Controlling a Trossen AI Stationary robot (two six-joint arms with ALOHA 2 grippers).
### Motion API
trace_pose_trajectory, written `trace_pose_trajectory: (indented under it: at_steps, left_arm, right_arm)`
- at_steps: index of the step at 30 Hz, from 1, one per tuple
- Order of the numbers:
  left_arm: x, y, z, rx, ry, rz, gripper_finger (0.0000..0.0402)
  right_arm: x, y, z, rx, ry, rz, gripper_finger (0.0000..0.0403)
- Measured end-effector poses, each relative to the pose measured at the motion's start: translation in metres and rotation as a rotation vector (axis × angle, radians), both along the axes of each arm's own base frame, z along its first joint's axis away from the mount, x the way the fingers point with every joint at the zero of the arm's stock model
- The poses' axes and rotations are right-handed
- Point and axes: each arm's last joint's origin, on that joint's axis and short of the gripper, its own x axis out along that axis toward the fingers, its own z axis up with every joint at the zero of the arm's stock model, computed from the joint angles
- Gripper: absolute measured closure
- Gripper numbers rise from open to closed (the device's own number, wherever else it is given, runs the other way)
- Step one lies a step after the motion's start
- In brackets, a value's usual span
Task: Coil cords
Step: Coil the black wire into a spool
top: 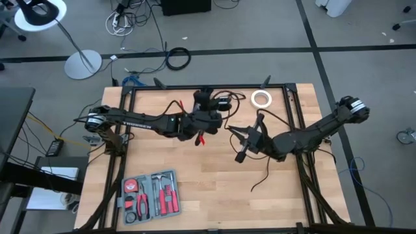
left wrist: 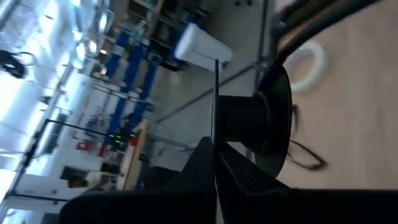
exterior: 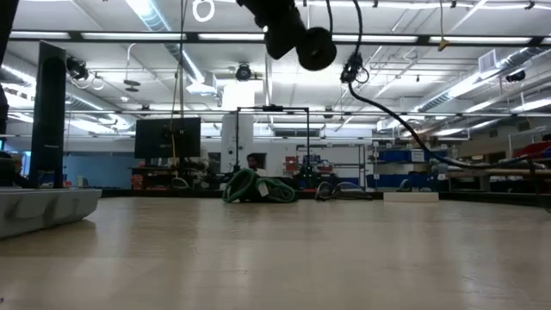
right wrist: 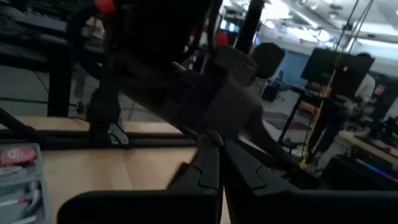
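My left gripper (top: 211, 107) (left wrist: 215, 163) hangs shut above the table's far middle. Just beyond its fingertips is a black puck-sized round bundle (left wrist: 261, 118) (top: 222, 102), seen high and clear of the table in the low view (exterior: 314, 47). A thin black cord (exterior: 387, 112) trails from it toward the right. My right gripper (top: 240, 155) (right wrist: 221, 163) is shut at mid-table, pointing at the left arm. Cord (top: 261, 120) loops near its wrist and a loose tail (top: 263, 179) runs toward the near edge. Whether the right gripper touches the cord, I cannot tell. My left gripper pinches a thin black strand of cord (left wrist: 216, 93) between its two shut fingers. The strand stands straight out past the fingertips, beside the round bundle. The fingers point roughly level toward the table's far right, and the bundle is off the table.
A white tape roll (top: 261, 99) (left wrist: 308, 62) lies at the far right. A small cord loop (left wrist: 308, 158) lies on the wood near it. An open tool case (top: 149, 195) sits at the near left. Black frame rails (top: 292, 97) border the table.
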Motion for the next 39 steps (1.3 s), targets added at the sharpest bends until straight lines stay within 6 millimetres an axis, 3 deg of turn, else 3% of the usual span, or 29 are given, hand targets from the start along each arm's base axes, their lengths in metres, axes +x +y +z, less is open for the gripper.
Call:
trace_pose_trajectory:
  at_steps: [9, 19, 29, 39]
  left_arm:
    - [0.004, -0.010, 0.021, 0.038, -0.188, -0.027, 0.0402]
    - [0.005, -0.033, 0.030, -0.016, -0.330, -0.185, 0.0402]
    - [0.005, -0.044, 0.036, -0.043, -0.405, -0.249, 0.0402]
    - [0.005, -0.048, 0.040, -0.085, -0.483, -0.316, 0.0402]
  right_arm:
    - [0.011, 0.012, -0.004, -0.044, -0.039, 0.109, 0.0401]
    - [0.005, 0.026, -0.010, -0.088, 0.025, 0.138, 0.0401]
    - [-0.022, 0.044, 0.005, -0.124, 0.018, 0.123, 0.0401]
    - [-0.017, 0.032, 0.012, -0.182, 0.002, 0.080, 0.0402]
